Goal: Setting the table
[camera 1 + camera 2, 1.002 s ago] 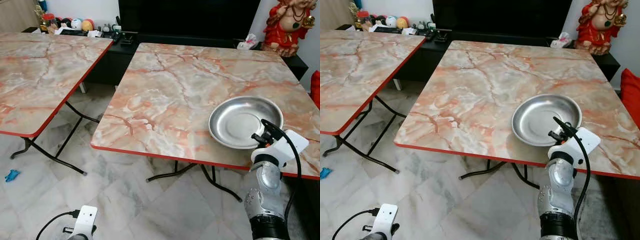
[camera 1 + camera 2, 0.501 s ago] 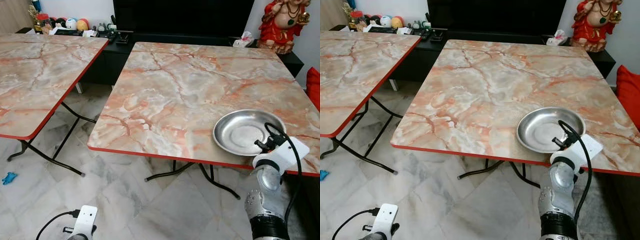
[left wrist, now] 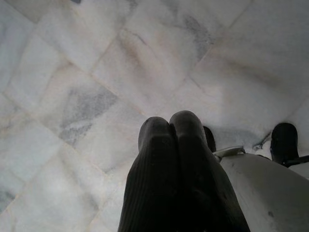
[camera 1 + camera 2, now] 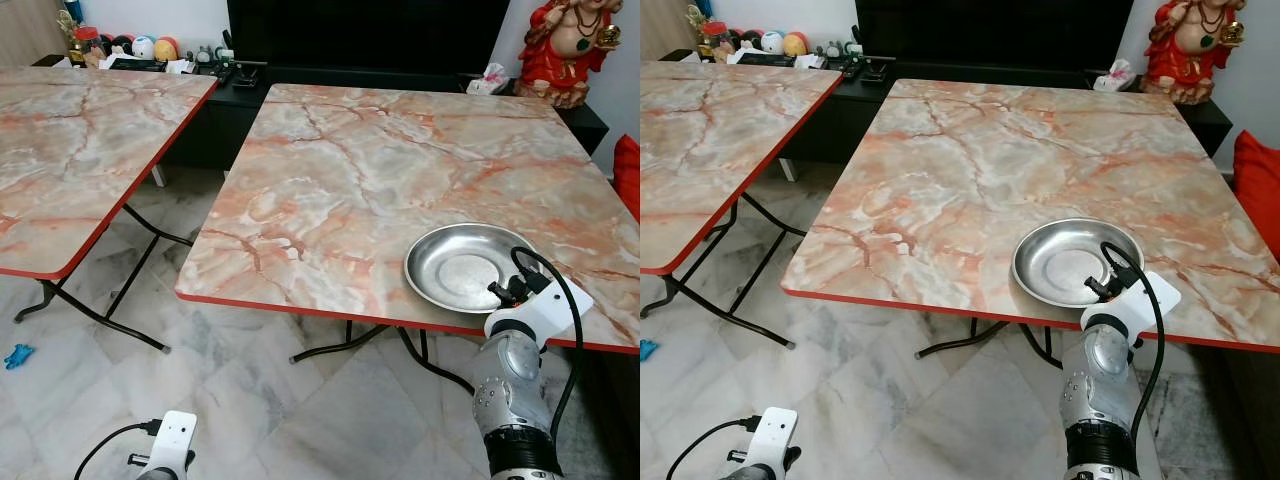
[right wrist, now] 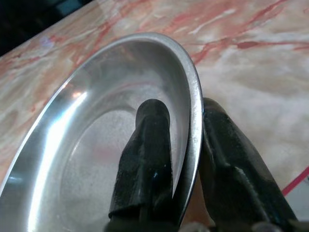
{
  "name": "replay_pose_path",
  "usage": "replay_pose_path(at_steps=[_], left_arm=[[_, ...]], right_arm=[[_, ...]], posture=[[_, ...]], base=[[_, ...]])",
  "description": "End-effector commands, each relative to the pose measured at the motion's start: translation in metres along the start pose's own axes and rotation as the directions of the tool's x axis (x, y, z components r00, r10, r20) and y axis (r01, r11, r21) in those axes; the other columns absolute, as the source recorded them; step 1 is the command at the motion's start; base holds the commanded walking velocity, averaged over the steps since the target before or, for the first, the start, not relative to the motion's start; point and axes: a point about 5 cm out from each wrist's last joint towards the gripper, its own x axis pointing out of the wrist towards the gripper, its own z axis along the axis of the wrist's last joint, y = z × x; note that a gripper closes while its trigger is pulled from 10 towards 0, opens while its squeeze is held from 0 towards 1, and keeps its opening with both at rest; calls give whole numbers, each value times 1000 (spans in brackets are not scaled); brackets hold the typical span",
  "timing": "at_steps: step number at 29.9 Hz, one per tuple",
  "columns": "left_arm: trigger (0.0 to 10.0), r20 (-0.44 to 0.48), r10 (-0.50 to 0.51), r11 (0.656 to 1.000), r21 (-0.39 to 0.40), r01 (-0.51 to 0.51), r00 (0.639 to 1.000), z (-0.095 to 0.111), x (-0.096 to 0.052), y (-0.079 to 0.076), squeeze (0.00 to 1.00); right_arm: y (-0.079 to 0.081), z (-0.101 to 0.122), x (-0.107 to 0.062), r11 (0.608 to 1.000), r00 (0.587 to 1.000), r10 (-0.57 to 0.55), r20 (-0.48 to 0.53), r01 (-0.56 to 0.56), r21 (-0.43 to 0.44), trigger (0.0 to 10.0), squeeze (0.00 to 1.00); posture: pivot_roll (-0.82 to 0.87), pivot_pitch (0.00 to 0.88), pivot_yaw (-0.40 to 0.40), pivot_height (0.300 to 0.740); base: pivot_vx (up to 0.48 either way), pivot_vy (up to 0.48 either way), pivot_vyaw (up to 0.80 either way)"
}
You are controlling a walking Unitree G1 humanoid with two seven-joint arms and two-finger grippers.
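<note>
- Steel on marble, head views: your metal plate (image 4: pixel 468 266) sits near the front edge of the marble table (image 4: pixel 350 190), toward its front right corner. Your right gripper (image 4: pixel 1098 288) reaches up from below that edge, forearm near vertical, likely to place the plate.
- Left wrist view: your left gripper (image 3: pixel 175 140) hangs idle over the tiled floor (image 3: pixel 72 72), its fingers pressed together on nothing.
- Right wrist view: your two black fingers (image 5: pixel 147 154) pinch the plate's rim, one inside the bowl, one outside, over the tabletop.
</note>
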Motion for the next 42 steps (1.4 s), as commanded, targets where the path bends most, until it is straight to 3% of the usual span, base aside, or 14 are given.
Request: replay_pose_path(at_steps=[1,7,17,20,26,30,42], left_arm=[[10000,-11,-3,1000,4,4,1000,-1,0,-2,0],[10000,-12,2,1000,3,-2,1000,-2,0,-1,0],[10000,-13,6,1000,4,-6,1000,-3,-1,3,0],[10000,-13,5,1000,5,-5,1000,-3,-1,3,0],[10000,-11,8,1000,5,-8,1000,-3,-1,3,0],[10000,-11,8,1000,5,-8,1000,-3,-1,3,0],[10000,-7,6,1000,7,-6,1000,-2,0,1,0]], right_arm=[[-10,-4,2,998,998,-55,-15,55,-10,10000,0],[-16,-6,3,996,996,-89,-27,88,-7,10000,0],[-12,-18,6,997,992,-78,-97,80,18,10000,0],[-9,-19,7,998,992,-66,-107,68,16,10000,0],[8,-27,9,993,978,26,-206,-2,117,10000,0],[12,-26,12,993,977,35,-213,-11,113,10000,0],[1,-21,18,993,981,-32,-192,53,107,10000,0]], posture=[[104,41,-29,740],[104,41,-27,740],[109,39,-26,740],[109,39,-26,740],[115,40,-27,740],[115,40,-28,740],[116,38,-30,740]], base=[[0,0,0],[0,0,0],[0,0,0],[0,0,0],[0,0,0],[0,0,0],[0,0,0]])
